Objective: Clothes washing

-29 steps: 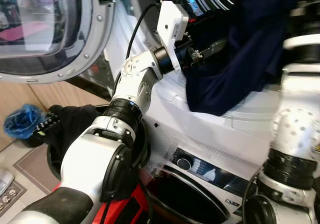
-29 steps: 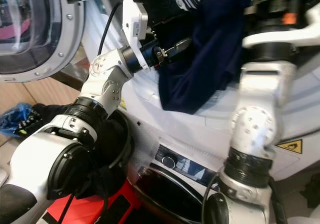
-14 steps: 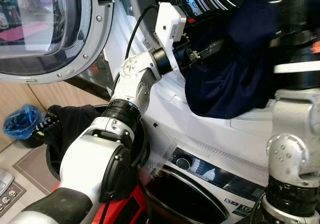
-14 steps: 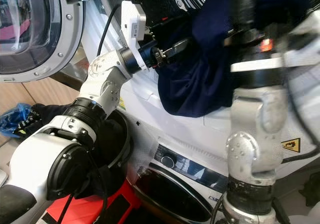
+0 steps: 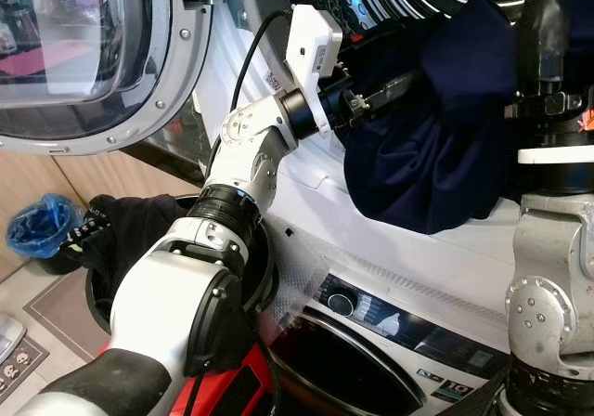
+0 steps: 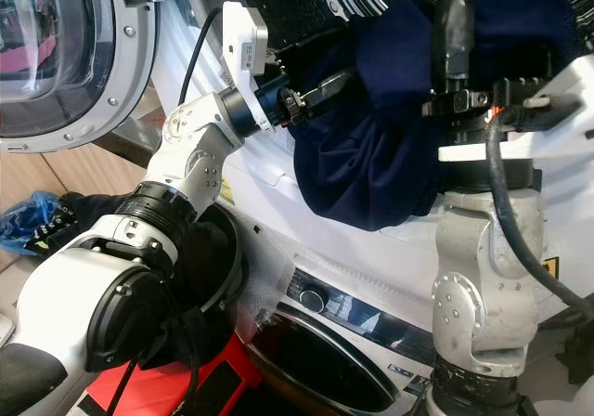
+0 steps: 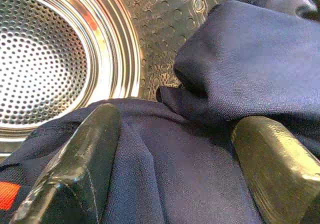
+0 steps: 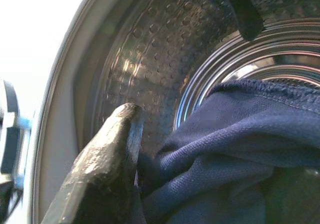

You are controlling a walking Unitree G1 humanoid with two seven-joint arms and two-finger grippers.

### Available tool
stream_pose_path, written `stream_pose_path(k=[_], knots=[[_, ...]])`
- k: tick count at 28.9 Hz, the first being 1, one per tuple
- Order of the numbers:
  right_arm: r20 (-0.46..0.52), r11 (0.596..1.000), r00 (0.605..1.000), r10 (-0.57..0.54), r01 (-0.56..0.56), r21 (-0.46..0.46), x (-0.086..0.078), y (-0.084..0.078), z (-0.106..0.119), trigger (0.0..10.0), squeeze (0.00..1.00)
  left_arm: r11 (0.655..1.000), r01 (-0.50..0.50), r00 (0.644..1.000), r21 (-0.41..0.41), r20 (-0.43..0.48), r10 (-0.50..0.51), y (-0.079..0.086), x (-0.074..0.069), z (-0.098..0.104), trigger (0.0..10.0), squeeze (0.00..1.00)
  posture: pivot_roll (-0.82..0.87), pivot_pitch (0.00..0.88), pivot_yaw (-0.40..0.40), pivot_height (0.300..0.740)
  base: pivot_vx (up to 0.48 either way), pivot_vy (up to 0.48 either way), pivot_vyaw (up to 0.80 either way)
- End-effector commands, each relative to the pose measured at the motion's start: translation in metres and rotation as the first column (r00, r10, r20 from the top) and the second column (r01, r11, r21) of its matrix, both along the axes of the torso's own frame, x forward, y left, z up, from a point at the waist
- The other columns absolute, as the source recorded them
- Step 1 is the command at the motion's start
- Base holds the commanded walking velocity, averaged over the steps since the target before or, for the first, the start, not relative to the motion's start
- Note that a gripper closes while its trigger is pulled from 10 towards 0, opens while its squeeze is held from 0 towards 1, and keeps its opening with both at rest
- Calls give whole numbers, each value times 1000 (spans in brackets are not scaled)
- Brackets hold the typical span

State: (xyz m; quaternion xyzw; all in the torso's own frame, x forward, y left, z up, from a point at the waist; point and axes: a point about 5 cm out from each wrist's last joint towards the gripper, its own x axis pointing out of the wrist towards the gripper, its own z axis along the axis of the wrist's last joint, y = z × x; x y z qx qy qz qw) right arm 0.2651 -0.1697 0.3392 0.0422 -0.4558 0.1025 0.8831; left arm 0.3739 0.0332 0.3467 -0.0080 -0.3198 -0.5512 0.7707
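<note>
Our left gripper is spread wide, navy garment bunched between its fingers. Right gripper is buried in the cloth too, can't tell how open. Garment droops lengthwise out of the washer drum over the rim.

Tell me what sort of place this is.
Likely a home laundry corner: a front-loading washing machine with its round door open, a navy garment half inside the steel drum, and a black basket of dark clothes.
</note>
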Motion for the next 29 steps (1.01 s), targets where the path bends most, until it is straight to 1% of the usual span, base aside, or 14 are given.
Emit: stream_pose_path(k=[1, 3, 5, 8, 10, 13, 14, 15, 17, 22, 24, 26, 28, 29], knots=[[2, 999, 1000, -24, 24, -32, -6, -4, -2, 10000, 0, 1000, 11, 1000, -11, 28, -11, 1, -3, 7, 10000, 0, 14, 138, -6, 740, 0, 0, 0], [-2, 999, 1000, -6, 6, -37, -8, -6, -4, 10000, 0, 1000, 10, 1000, -12, 28, -10, 1, -3, 7, 10000, 0, 14, 138, -6, 740, 0, 0, 0], [7, 997, 999, 53, -52, -48, -14, -6, -6, 10000, 0, 1000, 10, 1000, -12, 28, -10, 1, -3, 7, 10000, 0, 14, 138, -6, 740, 0, 0, 0], [56, 988, 986, 156, -156, -2, -26, -7, -5, 10000, 0, 1000, 12, 1000, -13, 26, -12, 1, -3, 7, 10000, 0, 13, 139, -7, 740, 0, 0, 0], [66, 985, 983, 172, -173, 4, -26, -6, -4, 10000, 0, 1000, 13, 1000, -13, 26, -12, 1, -3, 7, 10000, 0, 13, 139, -7, 740, 0, 0, 0], [150, 958, 951, 270, -281, 52, -36, -3, 5, 10000, 0, 1000, 16, 1000, -16, 27, -15, 1, -3, 7, 10000, 0, 13, 138, -4, 740, 0, 0, 0], [150, 958, 951, 270, -281, 52, -36, -3, 5, 10000, 0, 1000, 16, 1000, -16, 27, -15, 1, -3, 7, 10000, 0, 13, 138, -4, 740, 0, 0, 0], [176, 946, 936, 306, -319, 54, -40, -2, 7, 10000, 0, 1000, 16, 1000, -17, 27, -16, 1, -3, 8, 10000, 0, 12, 138, -5, 740, 0, 0, 0], [183, 928, 913, 364, -372, 12, -49, 1, 8, 10000, 0, 1000, 17, 999, -16, 28, -17, 0, -3, 8, 10000, 0, 10, 141, -6, 740, 0, 0, 0], [51, 900, 907, 418, -406, -158, -59, 11, -12, 10000, 0, 1000, 16, 1000, -19, 25, -16, 1, -3, 7, 10000, 0, 6, 145, -9, 740, 0, 0, 0], [-50, 887, 917, 396, -396, -237, -62, 11, -25, 10000, 0, 1000, 17, 1000, -19, 23, -17, 1, -3, 7, 10000, 0, 6, 145, -9, 740, 0, 0, 0], [-66, 885, 919, 390, -393, -250, -62, 11, -27, 10000, 0, 1000, 17, 1000, -20, 22, -17, 1, -3, 7, 10000, 0, 6, 145, -9, 740, 0, 0, 0], [-125, 898, 941, 316, -339, -282, -58, 7, -35, 10000, 0, 1000, 17, 1000, -20, 21, -16, 1, -3, 7, 10000, 0, 0, 146, -8, 740, 0, 0, 0], [-125, 898, 941, 316, -339, -282, -58, 7, -35, 10000, 0, 1000, 17, 1000, -20, 21, -16, 1, -3, 7, 10000, 0, 0, 146, -8, 740, 0, 0, 0]])
